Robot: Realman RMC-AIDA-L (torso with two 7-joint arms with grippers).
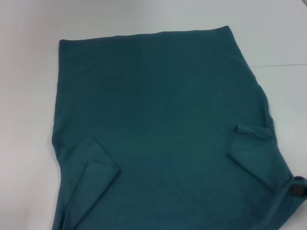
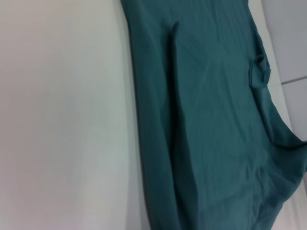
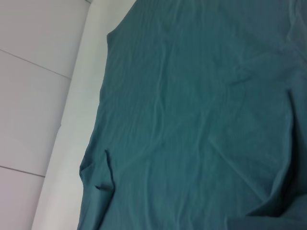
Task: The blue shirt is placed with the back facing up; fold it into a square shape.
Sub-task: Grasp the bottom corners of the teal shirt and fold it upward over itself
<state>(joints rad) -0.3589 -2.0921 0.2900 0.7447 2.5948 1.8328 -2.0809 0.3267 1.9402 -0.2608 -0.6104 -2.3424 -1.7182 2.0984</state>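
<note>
A: The right gripper is only a small black piece at the near right edge of the head view, touching the shirt's outer edge there. Its fingers are most likely pinching cloth, not spread.

B: And the left one?

A: Not visible in any view; its wrist camera looks down along the shirt's left side.

B: Where does the blue shirt lie from that right gripper?

A: Inward and away, toward the robot's left and the far side. It lies flat, its long axis running near to far, straight hem at the far end, both sleeves folded in over the body near the robot. The right sleeve is just beside the gripper, so the right arm looks better placed for that edge.

B: The surface?

A: A plain white table, with a thin seam line at the far right.
</note>
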